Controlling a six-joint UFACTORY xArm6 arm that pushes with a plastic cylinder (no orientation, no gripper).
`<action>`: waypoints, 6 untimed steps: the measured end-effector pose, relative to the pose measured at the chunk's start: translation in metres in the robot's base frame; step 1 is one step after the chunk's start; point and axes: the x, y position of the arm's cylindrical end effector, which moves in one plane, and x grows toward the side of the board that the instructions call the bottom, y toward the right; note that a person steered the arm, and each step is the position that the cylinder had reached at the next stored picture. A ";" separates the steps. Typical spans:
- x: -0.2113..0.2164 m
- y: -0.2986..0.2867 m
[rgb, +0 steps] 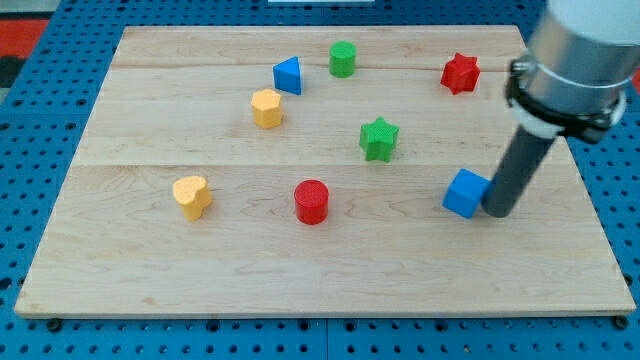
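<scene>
My tip (497, 212) rests on the wooden board (330, 280) near its right edge, pressed against the right side of the blue cube (465, 193); being a bare rod, it grasps nothing. Toward the middle sit a green star (379, 138) and a red cylinder (312, 201), with a yellow heart (191, 196) nearer the left edge. Toward the top edge lie a yellow hexagon (267, 108), a blue triangle (288, 75), a green cylinder (343, 58) and a red star (460, 73). No container is present; every block lies loose.

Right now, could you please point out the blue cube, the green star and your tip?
Blue cube (465, 193), camera view, middle of its visible faces.
Green star (379, 137), camera view, centre of its top.
My tip (497, 211), camera view, rod's very end, against the cube's right side.
</scene>
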 end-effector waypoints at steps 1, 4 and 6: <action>-0.011 -0.020; 0.020 -0.041; 0.033 -0.051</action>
